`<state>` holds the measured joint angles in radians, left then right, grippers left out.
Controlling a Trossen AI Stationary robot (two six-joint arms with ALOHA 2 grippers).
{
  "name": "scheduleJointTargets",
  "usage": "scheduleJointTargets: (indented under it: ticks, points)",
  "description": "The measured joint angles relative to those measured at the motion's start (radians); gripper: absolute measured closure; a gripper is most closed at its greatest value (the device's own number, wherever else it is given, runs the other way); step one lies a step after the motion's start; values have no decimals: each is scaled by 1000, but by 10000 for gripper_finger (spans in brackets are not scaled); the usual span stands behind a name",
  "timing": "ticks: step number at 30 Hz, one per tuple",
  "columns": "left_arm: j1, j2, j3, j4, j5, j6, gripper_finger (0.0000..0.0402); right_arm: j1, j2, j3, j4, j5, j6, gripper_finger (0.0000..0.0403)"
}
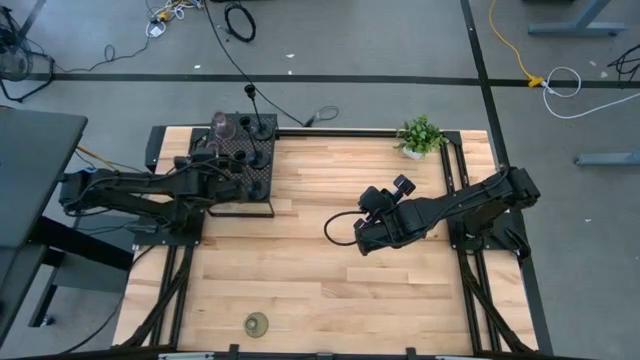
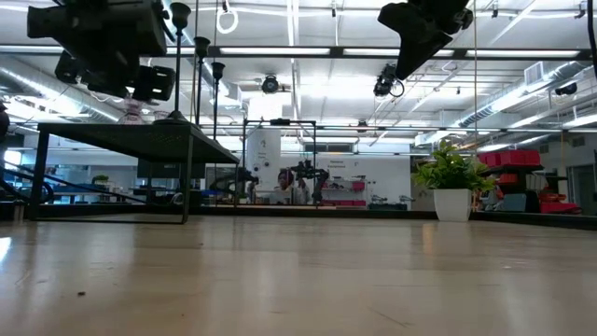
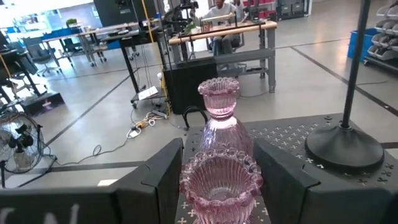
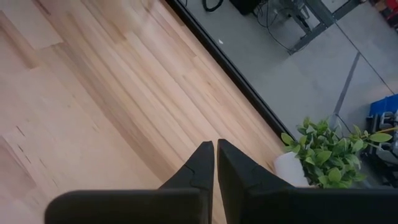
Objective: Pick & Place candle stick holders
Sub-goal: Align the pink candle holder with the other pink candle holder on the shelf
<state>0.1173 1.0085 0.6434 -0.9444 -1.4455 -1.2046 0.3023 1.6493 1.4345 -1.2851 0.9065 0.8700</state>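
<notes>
pink goblet (image 3: 221, 180), ribbed and bead-rimmed, sits nearest the left wrist camera, between the two dark fingers (image 3: 163, 177) of the left claw (image 3: 219, 171). the fingers stand apart on either side of its bowl, close against the glass; whether they press it is hard to tell, and its foot is cut off below the frame. a second goblet (image 3: 219, 118) stands just behind it, upright, its base hidden by the first. both are on the mesh box (image 3: 292, 140), and to one side a black stem (image 3: 353, 59) rises from a round base (image 3: 343, 146), its top out of frame.

from above, the box (image 1: 243, 165) sits at the tabletop's (image 1: 330, 260) far left corner, with the left claw (image 1: 222, 150) over its far left part, where the goblets (image 1: 222, 128) show only as a pale blur. three thin stems (image 1: 262, 125) stand in a row along the box's right side. an olive-gold holder (image 1: 257, 324) lies alone near the front edge, well apart from both arms.

the right claw (image 4: 215, 163) hangs over bare wood mid-tabletop, fingers pressed together and holding nothing. a plant (image 1: 420, 137) stands at the far edge, right of the box.
</notes>
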Motion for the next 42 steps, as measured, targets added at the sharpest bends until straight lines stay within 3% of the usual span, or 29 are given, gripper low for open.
scheduleJointTargets:
  ticks: [19,42]
  points:
    - [0,6,0,10,24,43,199,0,0,0,24,-1,-18,381]
    - [0,6,-1,20,25,73,198,0,0,0,36,-2,-22,381]
